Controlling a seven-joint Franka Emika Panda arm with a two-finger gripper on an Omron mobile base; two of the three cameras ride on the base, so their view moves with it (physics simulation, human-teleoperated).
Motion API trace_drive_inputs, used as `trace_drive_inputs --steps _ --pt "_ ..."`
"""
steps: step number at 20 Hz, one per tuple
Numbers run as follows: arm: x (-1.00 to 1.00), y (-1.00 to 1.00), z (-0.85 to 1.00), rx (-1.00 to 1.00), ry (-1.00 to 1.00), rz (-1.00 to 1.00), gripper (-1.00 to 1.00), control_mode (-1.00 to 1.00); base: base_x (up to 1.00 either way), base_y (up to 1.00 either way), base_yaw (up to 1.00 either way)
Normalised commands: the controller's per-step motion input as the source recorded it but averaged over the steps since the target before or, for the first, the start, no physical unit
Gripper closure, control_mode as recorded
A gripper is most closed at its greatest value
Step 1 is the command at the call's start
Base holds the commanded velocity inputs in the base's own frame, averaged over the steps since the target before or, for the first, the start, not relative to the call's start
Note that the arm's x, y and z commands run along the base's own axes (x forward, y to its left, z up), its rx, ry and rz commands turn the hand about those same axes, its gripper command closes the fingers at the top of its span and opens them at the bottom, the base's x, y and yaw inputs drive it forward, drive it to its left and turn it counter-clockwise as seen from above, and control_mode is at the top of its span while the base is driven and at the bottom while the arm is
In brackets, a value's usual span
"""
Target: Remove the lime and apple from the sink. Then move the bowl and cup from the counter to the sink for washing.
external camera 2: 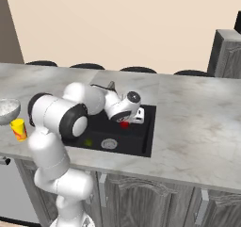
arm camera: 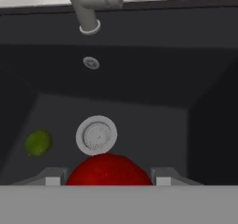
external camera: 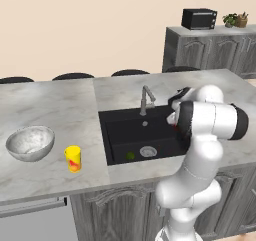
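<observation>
Pincer (arm camera: pixel 109 183) sits in the sink (arm camera: pixel 139 46), jaws flanking the apple (arm camera: pixel 109 171) at mid-width; looks clamped on it, though actual pad contact isn't visible in the hand view. In the right base view the apple (external camera 2: pixel 124 124) shows red just under the hand, seemingly above the basin floor. Judgement: rigid, glossy, round, so slippery; hold across the widest girth, moderate squeeze, light load. In the hand view the lime (arm camera: pixel 38 142) lies on the basin floor at 9 o'clock from the drain (arm camera: pixel 96 135), faucet (arm camera: pixel 88 11) at 12. Lime likely similar: firm, small, prone to roll. Bowl (external camera: pixel 30 143) and cup (external camera: pixel 73 158) wait on the surface (external camera: pixel 60 110), left of the sink.
</observation>
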Motion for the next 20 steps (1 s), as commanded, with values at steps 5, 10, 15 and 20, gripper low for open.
trace_drive_inputs --steps 5,10,15,20 --pt "-0.16 -0.12 0.45 -0.05 0.00 0.04 1.00 -1.00 0.00 0.00 0.00" --pt "-0.21 -0.12 0.45 -0.07 0.00 0.05 1.00 -1.00 0.00 0.00 0.00" --pt "-0.27 -0.21 0.39 -0.13 0.00 0.02 1.00 -1.00 0.00 0.00 0.00" --pt "-0.29 -0.31 0.25 -0.15 0.00 0.00 1.00 -1.00 0.00 0.00 0.00"
